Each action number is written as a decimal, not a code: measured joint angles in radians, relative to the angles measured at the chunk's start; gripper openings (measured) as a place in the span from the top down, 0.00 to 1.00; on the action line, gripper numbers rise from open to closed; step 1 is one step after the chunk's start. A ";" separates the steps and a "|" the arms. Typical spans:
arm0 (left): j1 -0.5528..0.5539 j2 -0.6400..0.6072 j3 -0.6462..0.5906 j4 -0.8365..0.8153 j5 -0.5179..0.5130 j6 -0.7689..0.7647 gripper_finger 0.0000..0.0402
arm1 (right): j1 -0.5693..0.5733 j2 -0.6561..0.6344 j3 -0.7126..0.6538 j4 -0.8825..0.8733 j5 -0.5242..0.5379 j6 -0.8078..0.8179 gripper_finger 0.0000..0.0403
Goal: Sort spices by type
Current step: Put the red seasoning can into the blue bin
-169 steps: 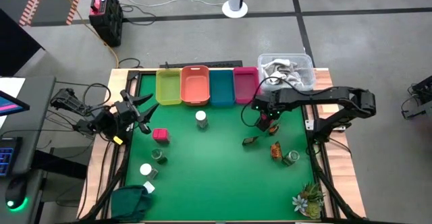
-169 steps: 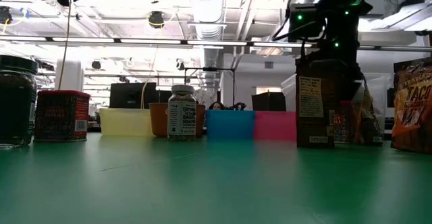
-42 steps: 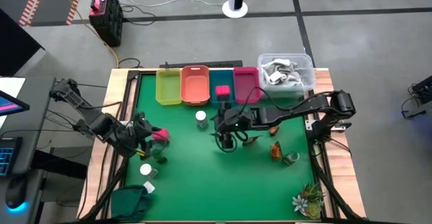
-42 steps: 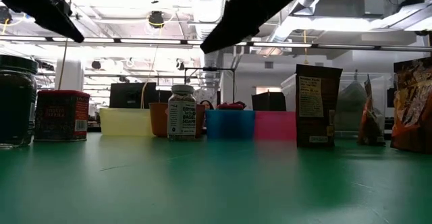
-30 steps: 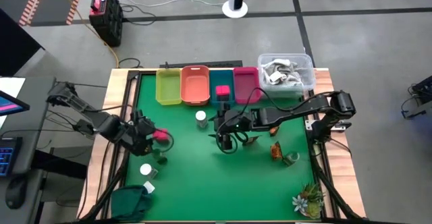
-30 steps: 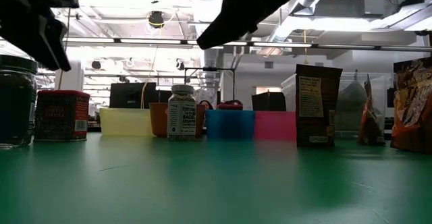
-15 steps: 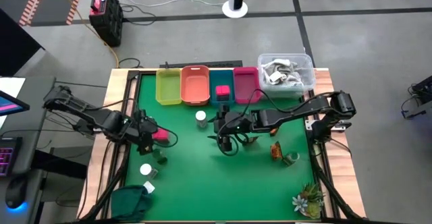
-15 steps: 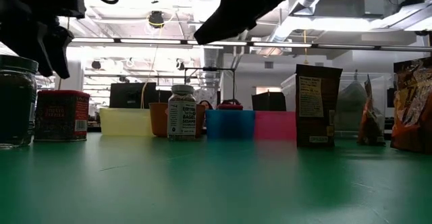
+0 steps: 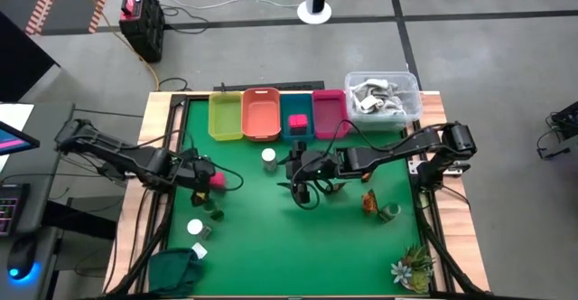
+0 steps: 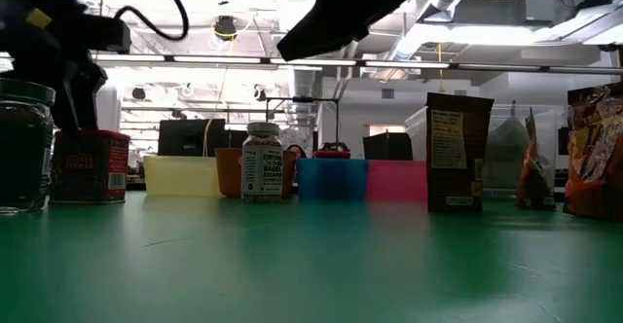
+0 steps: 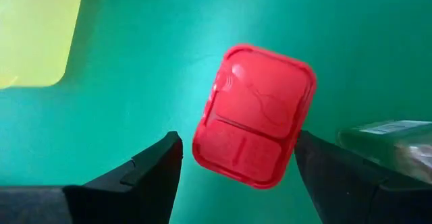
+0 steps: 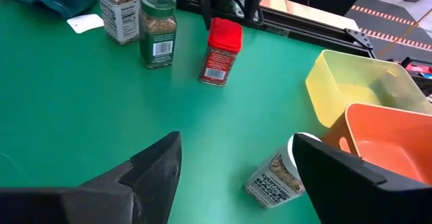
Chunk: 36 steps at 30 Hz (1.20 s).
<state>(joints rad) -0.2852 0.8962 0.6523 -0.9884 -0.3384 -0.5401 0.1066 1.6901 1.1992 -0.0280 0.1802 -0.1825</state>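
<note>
My left gripper (image 11: 237, 137) is open above a pink-red boxy packet (image 11: 255, 116) and points down, with one finger on either side of the packet's lid and a gap to each. The packet (image 9: 216, 180) stands upright on the green mat near the table's left edge. A dark green jar (image 9: 216, 210) and a white-capped jar (image 9: 194, 227) stand nearer. My right gripper (image 9: 302, 182) hovers open over the table's middle, beside another white-capped jar (image 9: 268, 156). Brown-orange pouches (image 9: 336, 188) (image 9: 368, 201) stand to its right. A second pink-red packet (image 9: 297, 121) sits in the blue bin.
Yellow (image 9: 225, 115), orange (image 9: 260, 113), blue (image 9: 295, 130) and pink (image 9: 329, 113) bins line the far edge, with a clear tub (image 9: 383, 95) to their right. A green-lidded jar (image 9: 389, 211) stands toward the right edge, and a spiky plant (image 9: 413, 268) and a teal cloth (image 9: 176, 268) lie near the near edge.
My left gripper has moved toward the table's near edge and come down over the pink-red packet, ending with its fingers on either side of the lid. The packet has stayed where it was. My right arm has moved toward the table's middle.
</note>
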 joint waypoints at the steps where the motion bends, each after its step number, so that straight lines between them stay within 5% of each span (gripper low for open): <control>1: 0.009 0.013 -0.003 0.003 0.007 0.005 0.31 | 0.000 0.000 0.000 0.000 0.000 0.000 0.23; 10: 0.054 0.146 -0.005 0.060 0.065 0.056 0.34 | 0.000 0.000 0.000 0.002 0.000 0.001 0.23; 18: 0.054 0.200 -0.002 0.102 0.084 0.091 0.49 | 0.000 0.000 0.000 -0.065 -0.001 0.002 0.23; 36: 0.146 0.206 0.139 0.154 0.123 0.208 0.48 | -0.031 -0.026 -0.002 -0.297 0.000 0.027 0.23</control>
<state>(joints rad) -0.1395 1.1025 0.7910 -0.8345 -0.2154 -0.3324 0.0758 1.6646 1.1976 -0.3248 0.1799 -0.1555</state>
